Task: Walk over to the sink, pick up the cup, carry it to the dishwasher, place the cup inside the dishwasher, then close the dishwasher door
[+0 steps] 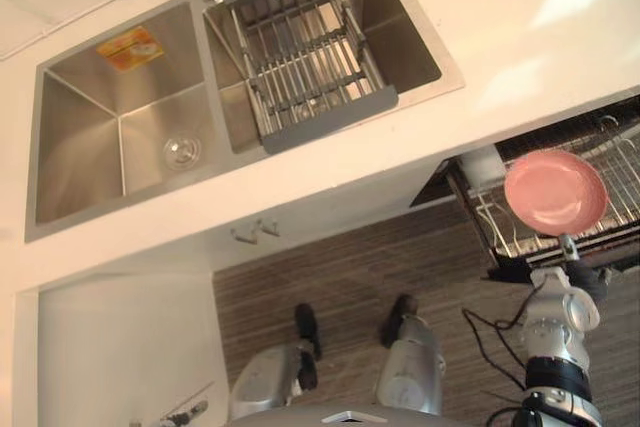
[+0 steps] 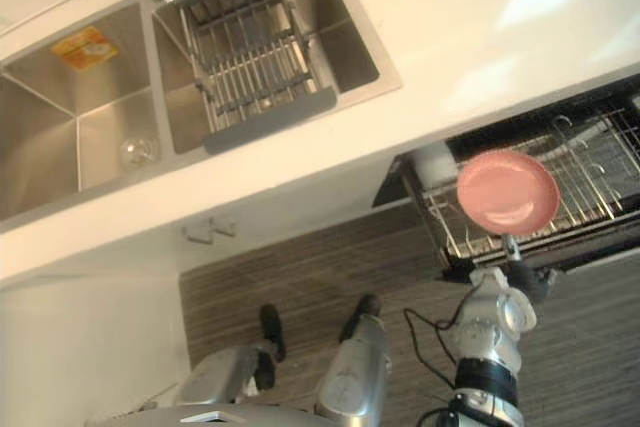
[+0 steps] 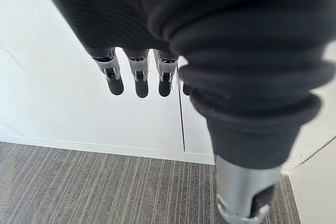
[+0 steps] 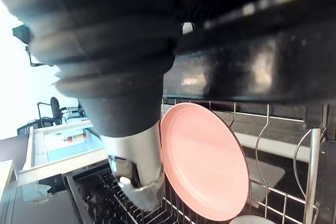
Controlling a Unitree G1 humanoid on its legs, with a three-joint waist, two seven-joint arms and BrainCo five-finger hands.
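Pink round plate (image 1: 555,192), no cup, stands in the wire dishwasher rack (image 1: 625,175), our right hand open beside it; our left hand (image 3: 137,80) hangs slack, empty. Placing is done: next we close the dishwasher.

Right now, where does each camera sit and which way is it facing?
Left eye, right eye views: on the head, looking down at sink, dishwasher rack, right hand open beside pink plate.
Left wrist view: along open left hand, toward white cabinets, striped floor.
Right wrist view: past its hand, at plate and rack.
Shared: plate and rack.
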